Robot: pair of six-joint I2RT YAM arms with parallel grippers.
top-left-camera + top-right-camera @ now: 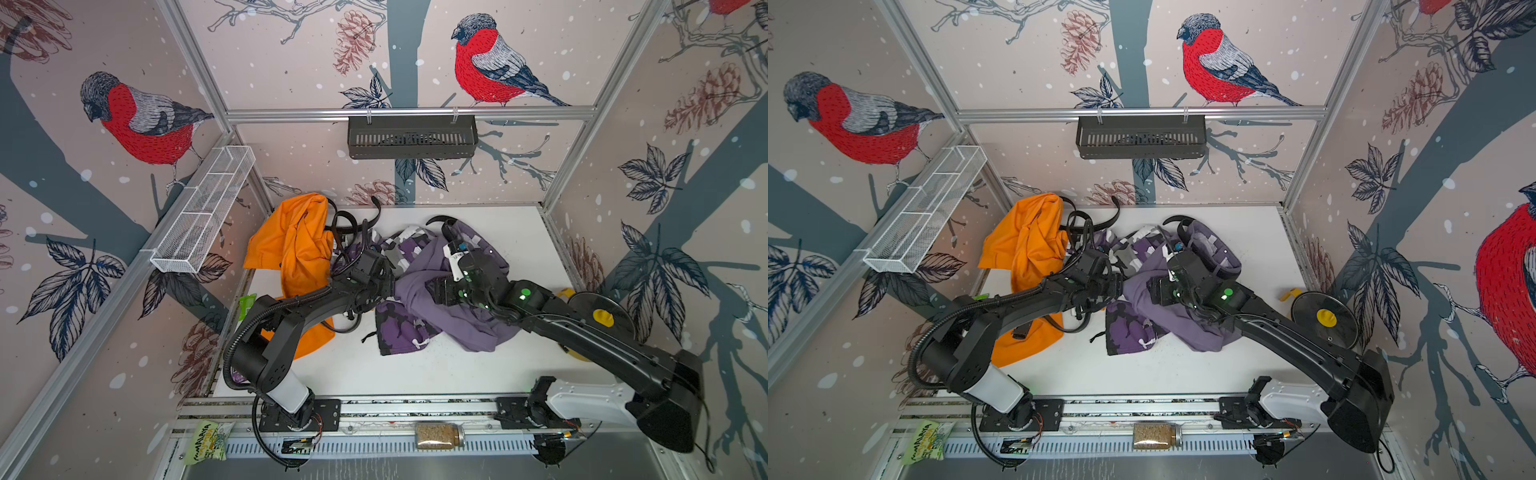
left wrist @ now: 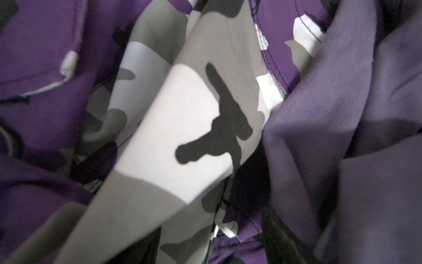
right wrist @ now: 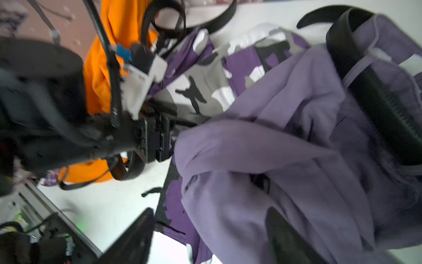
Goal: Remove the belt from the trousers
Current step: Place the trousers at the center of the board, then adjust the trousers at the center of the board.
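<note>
One black belt [image 3: 340,50] runs through loops on the lavender trousers [image 3: 285,148].

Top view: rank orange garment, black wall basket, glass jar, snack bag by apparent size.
1. orange garment
2. black wall basket
3. snack bag and glass jar: look about alike, unranked.

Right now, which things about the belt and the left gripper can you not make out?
- Belt buckle: not visible; in the right wrist view the belt runs under folds of the lilac trousers.
- Left gripper opening: fingertips buried in cloth; the left wrist view shows camouflage and lilac trousers.
- Belt's middle: top views, covered by the right arm.
</note>
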